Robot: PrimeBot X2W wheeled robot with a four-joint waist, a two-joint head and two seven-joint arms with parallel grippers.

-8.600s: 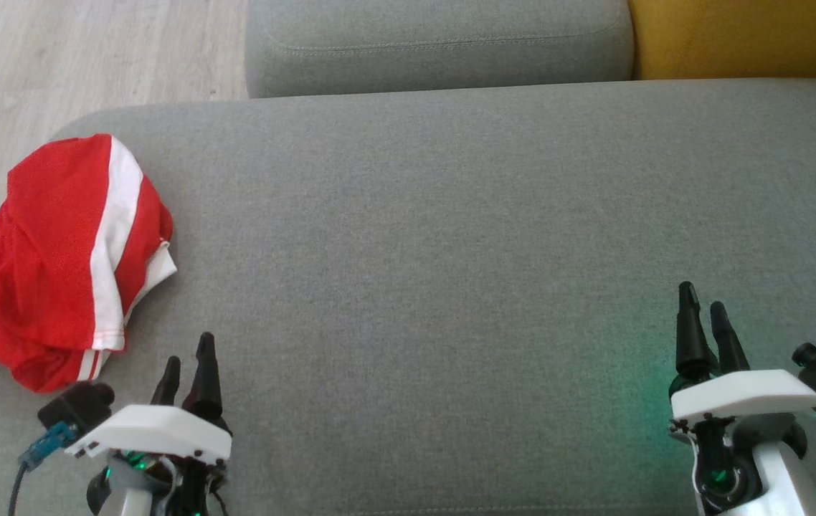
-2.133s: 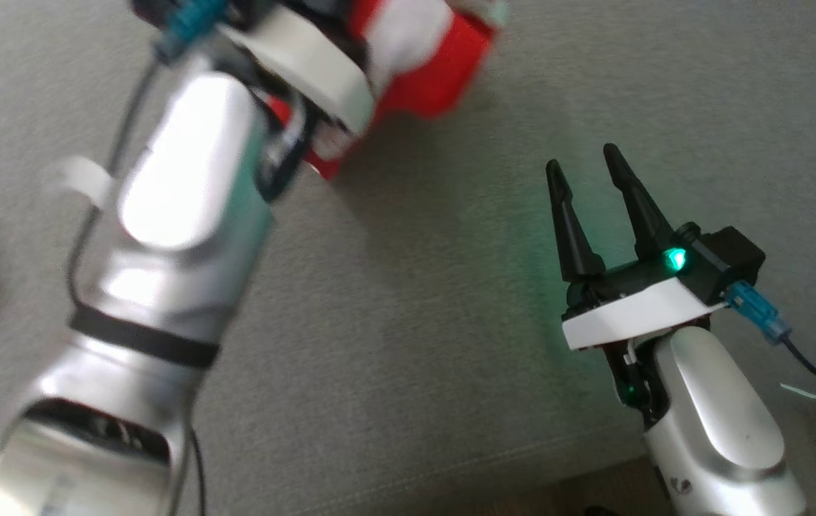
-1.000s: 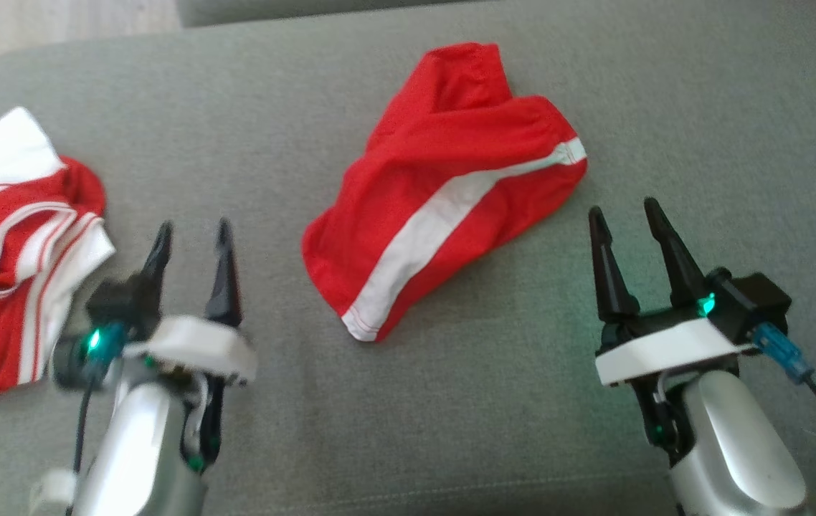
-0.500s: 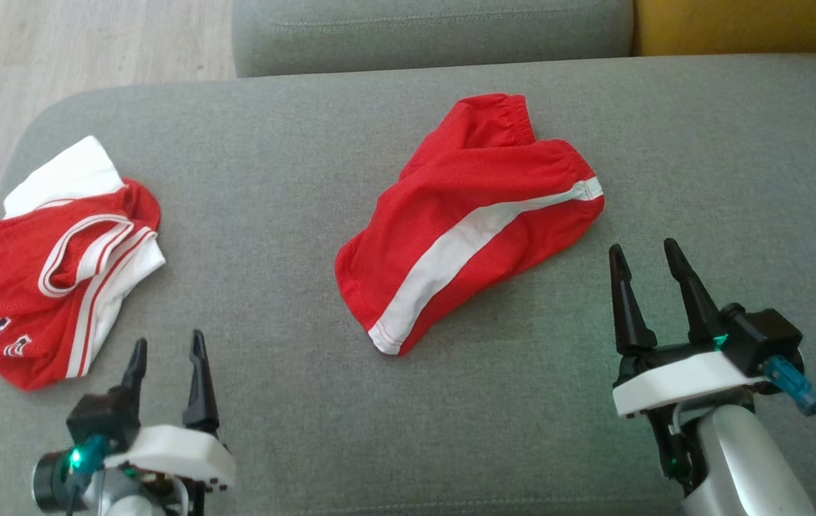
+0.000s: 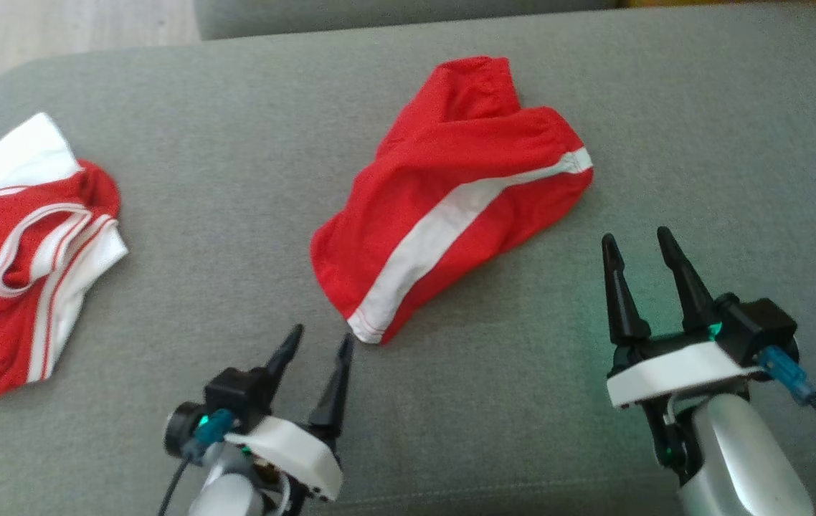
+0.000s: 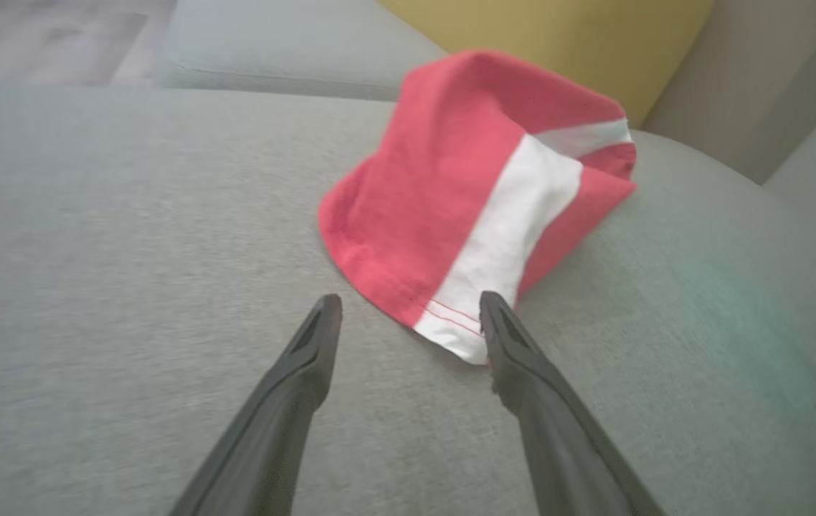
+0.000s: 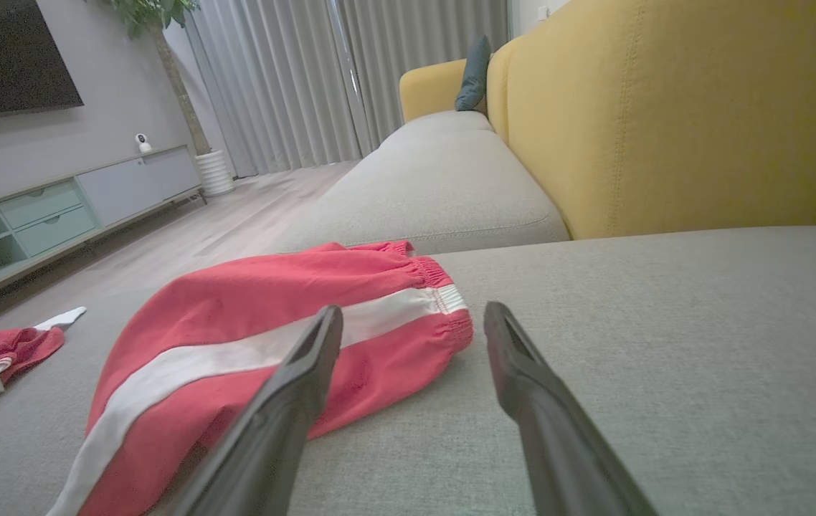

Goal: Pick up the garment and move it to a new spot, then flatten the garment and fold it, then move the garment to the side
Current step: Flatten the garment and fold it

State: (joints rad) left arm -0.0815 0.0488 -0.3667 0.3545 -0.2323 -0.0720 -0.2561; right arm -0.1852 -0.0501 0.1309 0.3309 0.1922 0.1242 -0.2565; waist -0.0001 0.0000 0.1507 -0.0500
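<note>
Shorts [image 5: 451, 193], red w/ white side stripe, lie rumpled mid-seat on the grey sofa [image 5: 200, 179], one leg lapped over the other, waistband end toward the back. A 2nd red-and-white top [image 5: 28, 251] sits well apart at the seat's left edge.

Left gripper [image 5: 322, 337]: jaws apart, empty, tips just short of the near hem corner. In the left wrist view the white hem corner sits btwn the two fingers, right one about touching it. Right gripper [image 5: 636, 244]: jaws apart, empty, near the stripe's waistband end, not touching.

Step, as I read it: relocating looks done; flattening is about to start, nothing gripped yet.

Next move prob. needs: left jaws ease fwd and low, close on the hem corner only (top layer vs both can't tell); right goes for the waistband end; then pull apart to spread it flat. Risk: thin cloth slips or bunches.
</note>
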